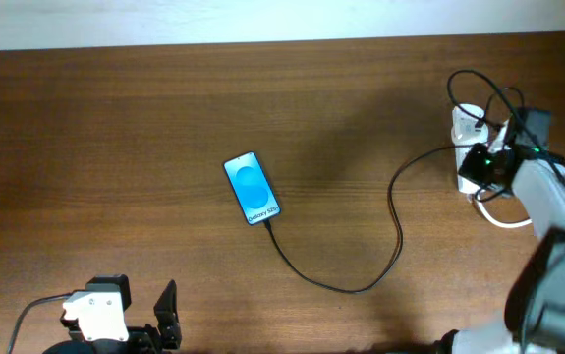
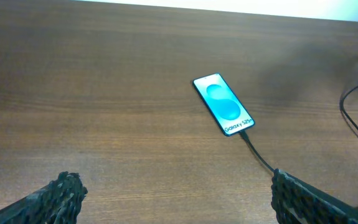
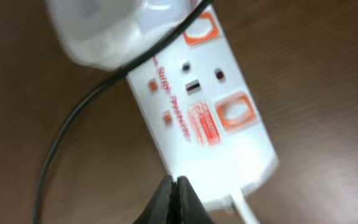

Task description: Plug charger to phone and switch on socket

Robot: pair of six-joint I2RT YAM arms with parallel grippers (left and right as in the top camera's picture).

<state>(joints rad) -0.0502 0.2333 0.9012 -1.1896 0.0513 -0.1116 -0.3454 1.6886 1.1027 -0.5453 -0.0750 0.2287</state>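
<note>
Right gripper (image 3: 174, 194), tips pinched shut and empty, hovered just over the socket (image 3: 219, 134) at far right. Charger (image 1: 361, 283) ran from there to the phone (image 1: 252, 188) mid-table, plug apparently seated. Step in hand: switching on. Next move likely draws the right gripper back from the socket and opens it. Left gripper (image 2: 179, 196) wide, empty, near left.

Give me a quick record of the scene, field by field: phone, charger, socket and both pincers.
phone: flat on the table, screen up and lit
charger: black cable ends at the phone's bottom edge, looks plugged in; loops over to the socket
socket: white strip, far right, adapter on it; switch state unclear
left pincer: open, empty, well short of the phone
right pincer: shut, empty, tip at the socket's cord end; contact unclear
</note>
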